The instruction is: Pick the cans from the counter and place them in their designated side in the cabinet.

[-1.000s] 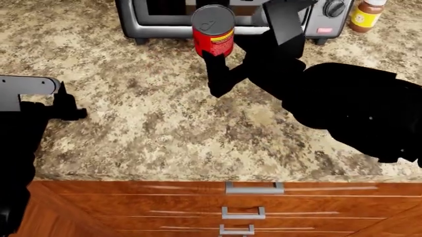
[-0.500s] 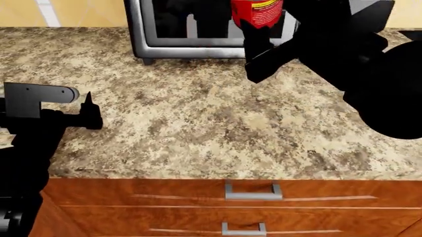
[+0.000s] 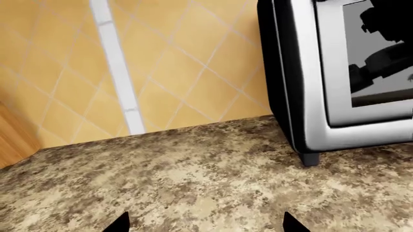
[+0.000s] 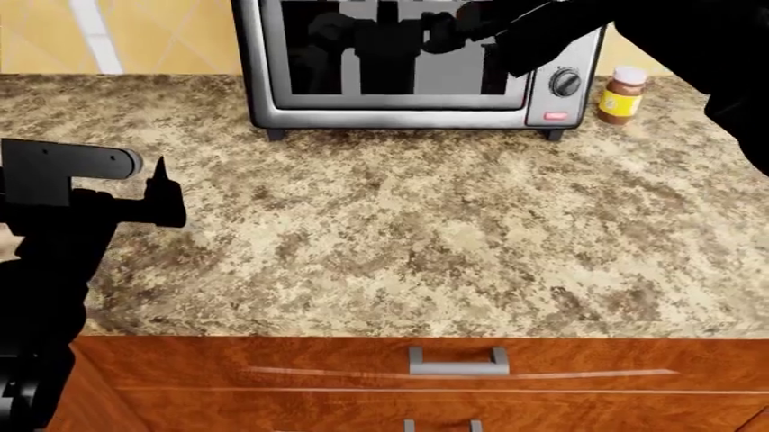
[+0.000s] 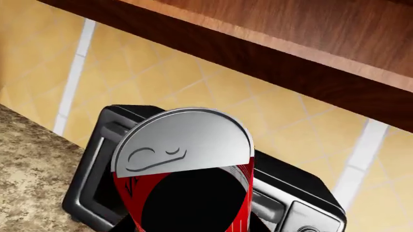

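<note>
Head view: we're looking down over the counter (image 4: 409, 234), and nothing red is sitting on it. Our left gripper (image 4: 157, 193) is hovering low over the counter's left side with nothing in it; on the left wrist cam only its two dark tips are poking into frame, set well apart, so it's open and empty. Our right arm (image 4: 673, 45) is reaching up across the toaster oven (image 4: 409, 99) and running out of the head view, so from there we can see only part of that gripper. On the right wrist cam we're holding the can (image 5: 184, 159) with the right gripper (image 5: 187, 203) closed around its red body, grey top facing the camera. It's up in the air in front of the oven, below the cabinet (image 5: 290, 43). A jar (image 4: 621, 94) is standing on the counter beside the oven.
</note>
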Available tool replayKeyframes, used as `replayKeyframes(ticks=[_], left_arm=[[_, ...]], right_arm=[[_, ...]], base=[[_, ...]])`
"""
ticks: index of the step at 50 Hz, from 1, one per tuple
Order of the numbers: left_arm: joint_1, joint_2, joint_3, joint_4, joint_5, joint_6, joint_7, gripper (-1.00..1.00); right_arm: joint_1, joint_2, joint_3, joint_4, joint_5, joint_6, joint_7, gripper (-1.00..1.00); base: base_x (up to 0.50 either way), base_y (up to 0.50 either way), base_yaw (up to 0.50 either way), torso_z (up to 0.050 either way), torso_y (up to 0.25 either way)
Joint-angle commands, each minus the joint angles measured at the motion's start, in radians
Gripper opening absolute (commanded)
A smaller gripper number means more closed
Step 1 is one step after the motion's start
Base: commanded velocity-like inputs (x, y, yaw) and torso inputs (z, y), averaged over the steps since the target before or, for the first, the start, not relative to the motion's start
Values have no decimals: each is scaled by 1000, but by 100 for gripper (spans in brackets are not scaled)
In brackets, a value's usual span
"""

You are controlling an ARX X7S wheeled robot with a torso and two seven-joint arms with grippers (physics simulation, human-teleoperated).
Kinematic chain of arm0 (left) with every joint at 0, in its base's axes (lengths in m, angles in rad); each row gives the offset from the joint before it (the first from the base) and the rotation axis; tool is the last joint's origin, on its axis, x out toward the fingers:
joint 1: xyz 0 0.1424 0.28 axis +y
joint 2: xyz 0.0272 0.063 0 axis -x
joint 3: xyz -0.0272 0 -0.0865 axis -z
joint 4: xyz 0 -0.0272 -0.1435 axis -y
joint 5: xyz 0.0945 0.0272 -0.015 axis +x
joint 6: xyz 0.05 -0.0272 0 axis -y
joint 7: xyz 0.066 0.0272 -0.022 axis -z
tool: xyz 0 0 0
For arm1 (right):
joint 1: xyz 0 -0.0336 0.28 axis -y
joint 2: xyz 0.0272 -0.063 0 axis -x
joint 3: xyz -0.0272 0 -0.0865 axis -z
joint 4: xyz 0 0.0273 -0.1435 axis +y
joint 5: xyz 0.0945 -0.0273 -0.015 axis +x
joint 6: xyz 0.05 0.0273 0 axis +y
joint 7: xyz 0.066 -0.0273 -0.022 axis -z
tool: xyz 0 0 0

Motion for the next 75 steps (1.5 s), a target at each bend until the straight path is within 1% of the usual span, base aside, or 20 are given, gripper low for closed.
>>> replayKeyframes(ticks=[1,11,21,32,37,45,48,50,52,53,56,60,63,65,67,70,75], left_arm=[[-14,-8,4,6,3,-6,-3,100],[-38,-4,9,-22,9,7,-4,100],[-79,-1,27,-64,22,21,-2,100],[-111,2,47,-105,33,32,4,100],[-125,-4,47,-91,31,8,1,100],[-139,-6,44,-85,29,-8,-8,100],[-142,-2,45,-97,33,1,-11,100],[-143,1,47,-105,36,11,-12,100],[-145,4,49,-112,38,18,-13,100],[-146,5,50,-115,39,21,-13,100],[-147,5,51,-116,41,25,-15,100],[-146,2,53,-104,44,23,-19,100],[-145,1,52,-97,44,19,-22,100],[-144,1,52,-94,44,19,-23,100],[-142,1,53,-96,45,22,-24,100],[-139,-1,52,-95,46,24,-25,100],[-140,-2,54,-99,48,26,-26,100]], right_arm=[[67,-21,27,55,-44,61,-9,-100],[113,-58,40,145,-42,107,-42,-100],[157,-138,50,322,-55,153,-107,-100],[180,-248,99,559,-35,143,-138,-100],[207,-328,106,737,-48,158,-168,-100],[246,-471,103,1040,-121,149,-278,-100],[260,-524,125,1148,-163,158,-326,-100],[262,-561,193,1219,-246,186,-365,-100],[263,-603,298,1292,-375,221,-414,-100],[263,-629,375,1330,-471,242,-447,-100],[263,-702,675,1410,-841,298,-554,-100],[263,-779,1061,1446,-1323,325,-670,-100],[263,-820,1267,1451,-1584,323,-726,-100],[263,-839,1352,1448,-1693,316,-749,-100],[263,-854,1403,1445,-1758,311,-763,-100],[263,-866,1436,1445,-1806,304,-779,-100],[263,-873,1450,1450,-1832,293,-792,-100]], base=[[0,0,0,50,100],[0,0,0,50,103],[0,0,0,50,102],[0,0,0,50,102],[0,0,0,50,102],[0,0,0,50,102],[0,0,0,50,102],[0,0,0,45,71],[0,0,0,0,0],[0,0,0,0,0],[0,0,0,0,0],[0,0,0,0,0],[0,0,0,0,0],[0,0,0,0,0],[0,0,0,0,0],[0,0,0,0,0],[-86,-226,0,0,0]])
